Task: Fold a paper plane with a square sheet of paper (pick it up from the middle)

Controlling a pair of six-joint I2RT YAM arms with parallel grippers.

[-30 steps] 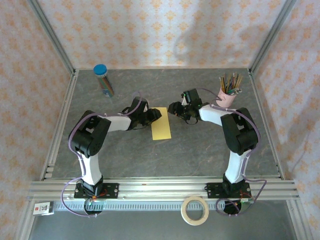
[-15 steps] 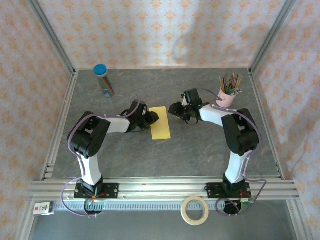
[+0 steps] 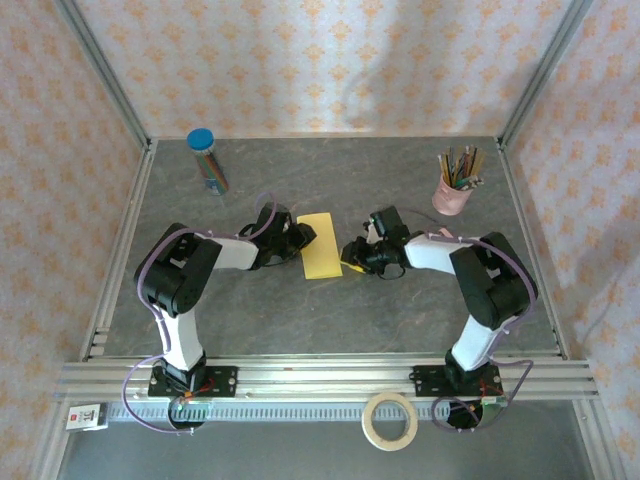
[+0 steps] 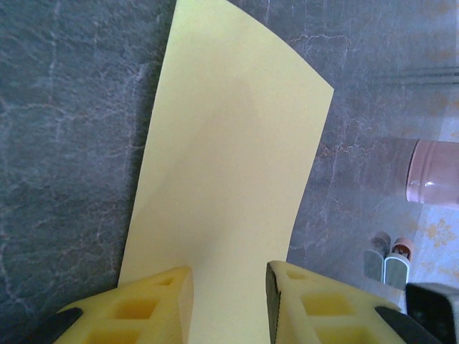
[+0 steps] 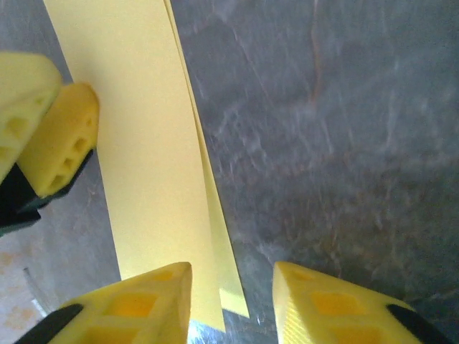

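The square sheet of paper is thin, smooth, matt yellow paper, and the right wrist view shows two layered edges. The tabletop has a grey marbled, stone-look finish, mostly dull. The jaws of the left gripper and right gripper are matt yellow with hollow cells (plastic or dense foam, hard to tell). The pink cup looks glossy. The frame rail is pale, ribbed metal.

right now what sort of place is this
Probably a robot lab workcell: an aluminium frame boxes in a grey table, patterned panels serve as walls, and two arms bolted at its near edge flank a yellow paper sheet.
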